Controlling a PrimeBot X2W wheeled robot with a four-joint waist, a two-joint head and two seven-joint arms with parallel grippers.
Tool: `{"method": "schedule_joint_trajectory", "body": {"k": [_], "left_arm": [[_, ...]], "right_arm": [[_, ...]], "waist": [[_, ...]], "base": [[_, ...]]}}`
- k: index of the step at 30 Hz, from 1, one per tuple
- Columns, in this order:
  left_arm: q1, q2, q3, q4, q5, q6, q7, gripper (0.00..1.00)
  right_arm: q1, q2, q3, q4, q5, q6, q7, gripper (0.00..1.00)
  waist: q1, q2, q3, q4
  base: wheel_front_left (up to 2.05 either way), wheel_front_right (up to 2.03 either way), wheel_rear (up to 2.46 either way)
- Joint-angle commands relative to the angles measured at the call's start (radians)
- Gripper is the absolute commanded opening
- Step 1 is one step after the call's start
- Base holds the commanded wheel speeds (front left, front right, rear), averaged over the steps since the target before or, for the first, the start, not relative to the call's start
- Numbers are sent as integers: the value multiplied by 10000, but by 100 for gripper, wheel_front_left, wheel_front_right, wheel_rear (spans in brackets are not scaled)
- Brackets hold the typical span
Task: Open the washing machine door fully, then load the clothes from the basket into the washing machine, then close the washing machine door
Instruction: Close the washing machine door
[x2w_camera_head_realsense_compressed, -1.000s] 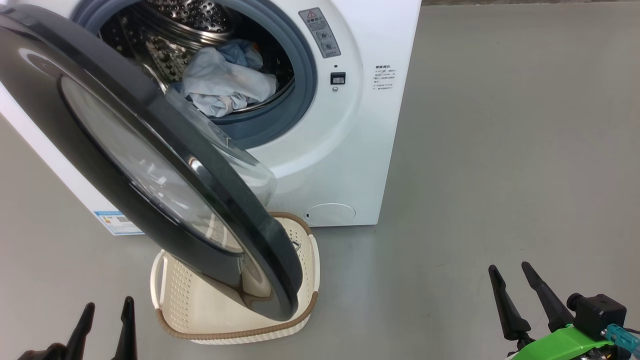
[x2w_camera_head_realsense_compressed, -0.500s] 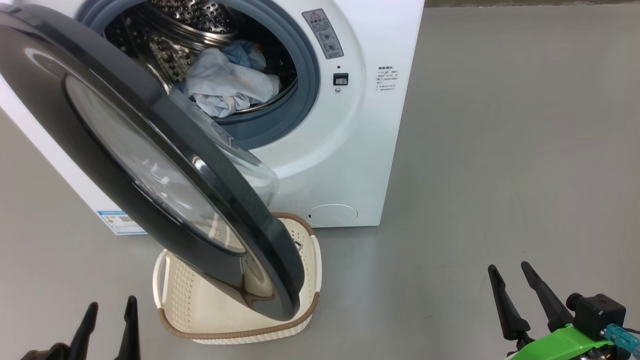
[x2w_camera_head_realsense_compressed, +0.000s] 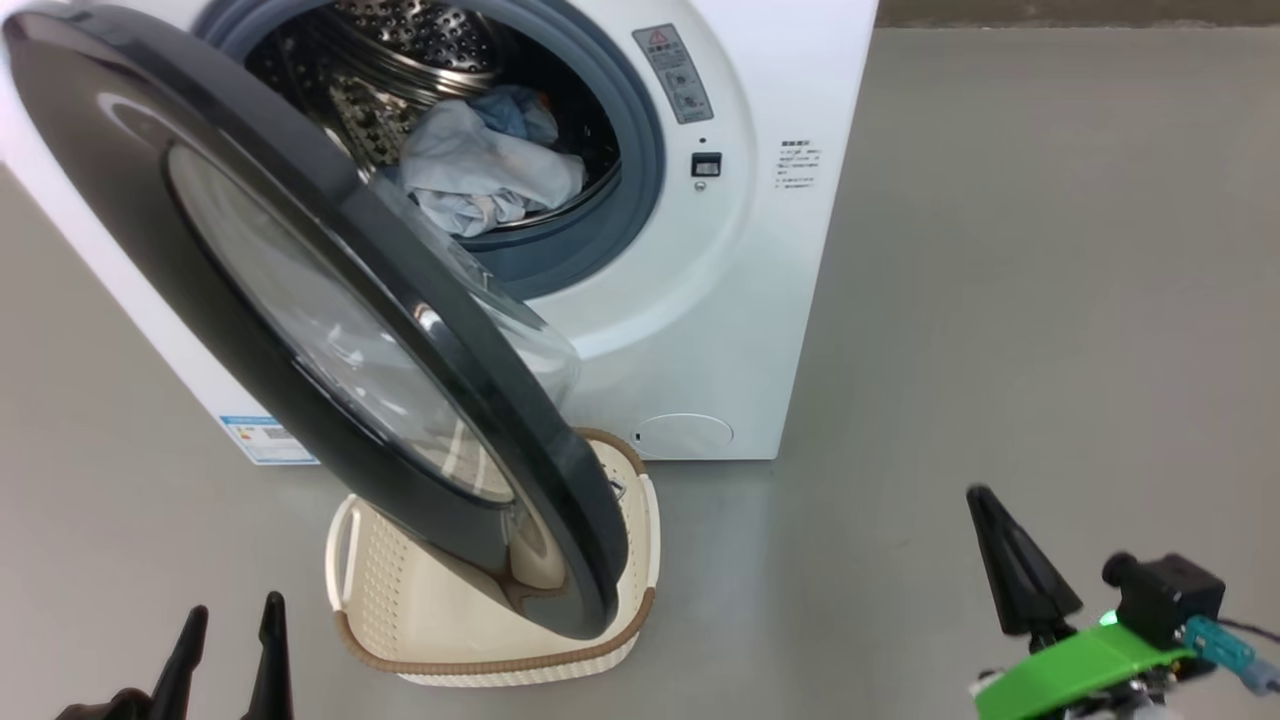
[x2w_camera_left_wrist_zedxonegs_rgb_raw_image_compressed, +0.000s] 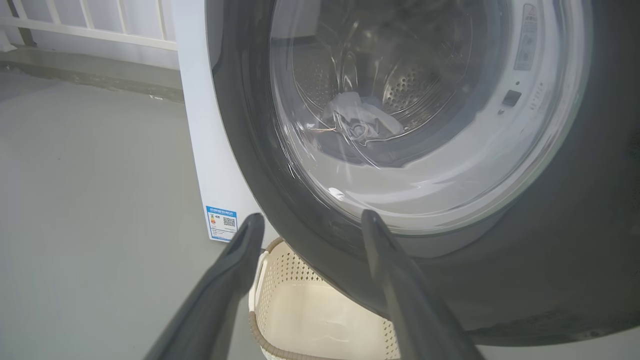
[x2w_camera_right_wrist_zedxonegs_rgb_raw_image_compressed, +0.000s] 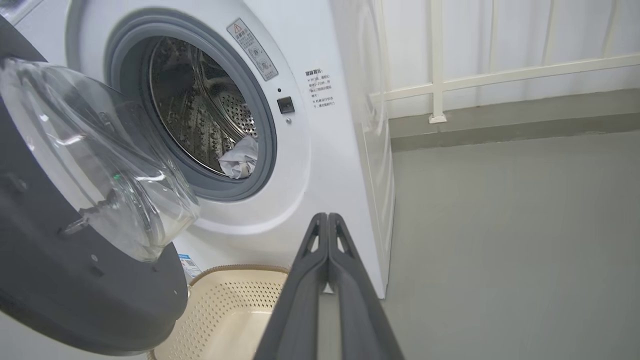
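Here, washing machine door (x2w_camera_head_realsense_compressed: 320, 330) wide open, glass bulge (x2w_camera_head_realsense_compressed: 530, 345) toward drum (x2w_camera_head_realsense_compressed: 420, 40).

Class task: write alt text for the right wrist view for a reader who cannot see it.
A white washing machine stands with its door open and clothes in the drum. A cream basket sits on the floor beneath the door; the right gripper, shut and empty, rises in the foreground.

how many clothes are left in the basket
0. What shows of the basket is bare; the clothes lie inside the washing machine. The open door hides part of the basket, so a small piece may be out of sight.
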Motion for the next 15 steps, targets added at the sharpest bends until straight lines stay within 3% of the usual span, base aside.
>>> {"method": "schedule_joint_trajectory", "body": {"k": [1, 15], "left_arm": [[-112, 118, 390, -284, 147, -15, -105, 100], [77, -242, 451, -680, 277, -15, -105, 100]], "right_arm": [[-428, -17, 269, -383, 67, 27, -49, 0], [-1852, 376, 1287, -2557, 407, 27, -49, 0]], "waist": [[0, 0, -38, 88], [0, 0, -222, 701]], "base": [[0, 0, 0], [0, 0, 0]]}}
